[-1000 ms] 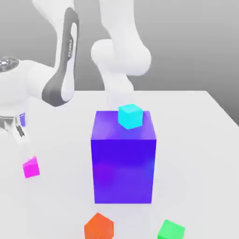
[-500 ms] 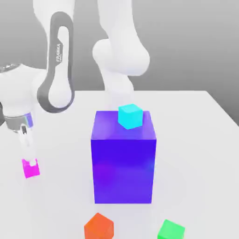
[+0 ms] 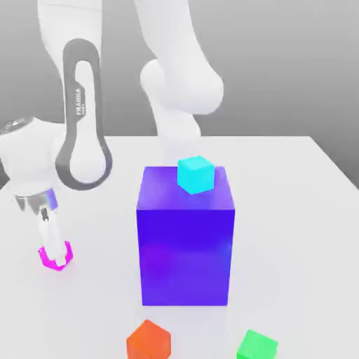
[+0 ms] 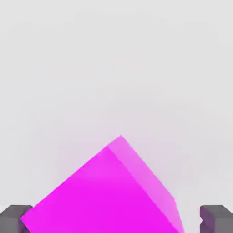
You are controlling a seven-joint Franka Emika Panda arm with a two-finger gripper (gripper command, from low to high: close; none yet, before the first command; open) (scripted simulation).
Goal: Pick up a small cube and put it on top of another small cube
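Note:
The small magenta cube (image 3: 57,259) rests on the white table (image 3: 294,210) at the exterior view's left. My gripper (image 3: 52,249) is lowered over it, open, with a finger on either side. In the hand view the magenta cube (image 4: 109,191) lies close between the two dark fingertips (image 4: 13,218), turned at an angle to them, with a gap showing on one side. The small orange-red cube (image 3: 148,341) sits at the front of the table, well apart from the gripper.
A big blue-purple block (image 3: 185,242) stands mid-table, with a cyan cube (image 3: 195,174) on its top. A green cube (image 3: 256,346) lies at the front right of the exterior view. The arm's white links rise behind the block.
The gripper has come down and rightward onto the magenta cube and now straddles it. The cube sits slightly further right and looks turned. The jaws stayed open.

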